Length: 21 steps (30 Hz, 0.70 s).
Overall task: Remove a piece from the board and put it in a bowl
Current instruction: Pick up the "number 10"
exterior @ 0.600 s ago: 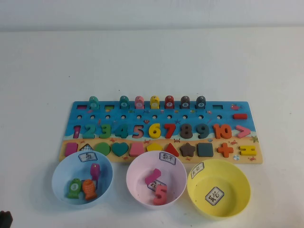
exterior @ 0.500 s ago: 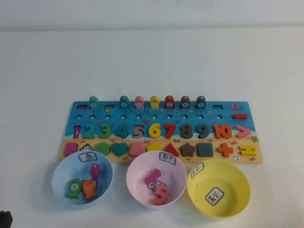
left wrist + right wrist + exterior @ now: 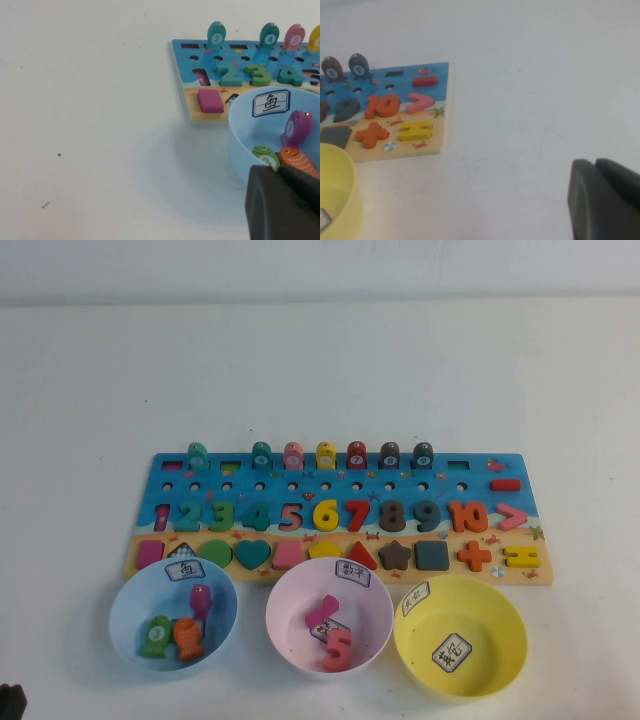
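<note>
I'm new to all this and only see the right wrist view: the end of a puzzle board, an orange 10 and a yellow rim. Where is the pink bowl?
Observer: The pink bowl sits on the robot's side of the board, between a blue bowl and the yellow bowl.
Operator: Anything in it?
Observer: Yes, a salmon-pink 5 and a magenta piece. The orange 10 lies on the board.
Operator: And the arms?
Observer: The left end effector is beside the blue bowl, on the robot's left. The right end effector is shut and empty, off the board's right end.
</note>
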{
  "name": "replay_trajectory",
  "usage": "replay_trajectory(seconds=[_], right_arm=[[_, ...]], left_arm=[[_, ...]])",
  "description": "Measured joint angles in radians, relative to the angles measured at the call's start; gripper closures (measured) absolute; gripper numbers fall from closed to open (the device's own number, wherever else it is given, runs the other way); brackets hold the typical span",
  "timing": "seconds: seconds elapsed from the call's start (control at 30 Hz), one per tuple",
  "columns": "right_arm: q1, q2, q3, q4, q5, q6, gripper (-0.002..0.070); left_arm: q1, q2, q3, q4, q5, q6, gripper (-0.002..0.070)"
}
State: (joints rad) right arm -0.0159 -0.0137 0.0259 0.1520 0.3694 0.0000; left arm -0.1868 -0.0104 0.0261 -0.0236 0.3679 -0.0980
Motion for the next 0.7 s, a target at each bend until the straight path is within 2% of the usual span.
replay_trajectory(seconds=[0.23, 0.3, 0.43, 0.5, 0.7], right_arm=[[0.0, 0.0, 0.0, 0.225, -0.006, 0.0, 0.0694], [0.0, 0.0, 0.0, 0.358, -0.011, 0.0, 0.0694], [0.0, 0.0, 0.0, 0.747, -0.029, 0.0, 0.0694], [0.0, 0.0, 0.0, 0.849, -0.043, 0.0, 0.0694], [0.0, 0.0, 0.0, 0.914, -0.051, 0.0, 0.0694]], left_arm=[[0.0, 0.0, 0.0, 0.0, 0.0, 0.0, 0.0678], [0.0, 0.0, 0.0, 0.0, 0.0, 0.0, 0.0678], [0.0, 0.0, 0.0, 0.0, 0.0, 0.0, 0.0678], [0.0, 0.0, 0.0, 0.0, 0.0, 0.0, 0.0678], [0.0, 0.0, 0.0, 0.0, 0.0, 0.0, 0.0678]])
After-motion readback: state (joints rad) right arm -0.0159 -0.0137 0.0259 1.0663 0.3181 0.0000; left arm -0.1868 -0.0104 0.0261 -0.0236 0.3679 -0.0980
